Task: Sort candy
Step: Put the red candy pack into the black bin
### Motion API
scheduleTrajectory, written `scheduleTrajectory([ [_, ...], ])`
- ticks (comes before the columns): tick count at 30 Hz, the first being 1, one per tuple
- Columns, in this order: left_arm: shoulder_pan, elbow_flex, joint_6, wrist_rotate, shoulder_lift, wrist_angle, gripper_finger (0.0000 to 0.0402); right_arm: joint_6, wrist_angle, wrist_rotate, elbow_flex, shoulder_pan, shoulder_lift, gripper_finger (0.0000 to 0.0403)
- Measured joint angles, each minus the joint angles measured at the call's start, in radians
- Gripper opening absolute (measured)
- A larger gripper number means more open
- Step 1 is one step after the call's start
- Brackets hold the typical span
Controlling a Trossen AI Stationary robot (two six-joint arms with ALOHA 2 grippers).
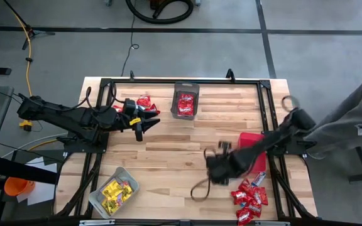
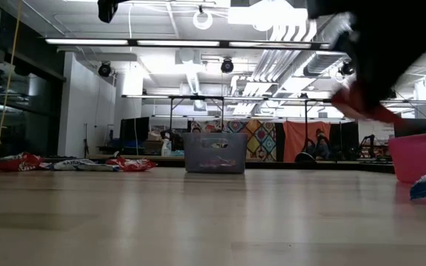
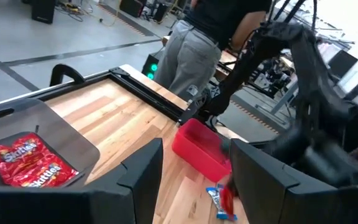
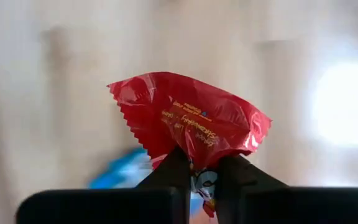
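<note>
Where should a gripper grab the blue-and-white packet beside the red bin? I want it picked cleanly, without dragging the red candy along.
Probably from straight above, pinching across the narrow width of the blue-and-white packet. It lies flat between the red bin and the red packets, so a side approach would likely bump one of them.

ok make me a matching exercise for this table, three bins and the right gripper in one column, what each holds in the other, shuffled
Column one:
1. mesh bin
2. grey bin
3. red bin
4. right gripper

Column two:
a. yellow packets
b. one red packet, pinched between the fingers
c. red packets lying inside
d. nothing visible inside

Pairs: 1-c, 2-a, 3-d, 4-b
</note>
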Motion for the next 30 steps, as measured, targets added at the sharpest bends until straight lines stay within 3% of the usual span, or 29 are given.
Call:
scheduleTrajectory([
  [6, 0.0, 0.0, -0.002, -0.01, 0.0, 0.0, 0.0173, -0.011, -0.066, 0.185, 0.0, -0.165, -0.198, 0.0017],
  [11, 0.0, 0.0, -0.03, -0.01, 0.0, 0.0, 0.0173, -0.118, 0.077, 0.251, -0.052, -0.31, -0.31, 0.0006],
  [15, 0.0, 0.0, -0.047, -0.011, 0.0, 0.0, 0.0173, -0.204, 0.402, 0.092, -0.254, -0.458, -0.387, 0.0005],
  [19, 0.0, 0.0, -0.046, -0.016, 0.0, 0.0, 0.0173, -0.142, 0.821, -0.099, -0.425, -0.588, -0.407, 0.0005],
  [22, 0.0, 0.001, -0.045, -0.019, 0.0, 0.0, 0.0173, -0.081, 1.117, -0.161, -0.479, -0.658, -0.397, 0.0005],
  [25, 0.0, 0.001, -0.044, -0.028, 0.0, 0.001, 0.0173, -0.053, 1.228, -0.161, -0.475, -0.71, -0.38, 0.0005],
  [30, 0.0, 0.001, -0.044, -0.042, 0.0, 0.002, 0.0173, -0.087, 1.204, -0.194, -0.43, -0.739, -0.376, 0.0005],
])
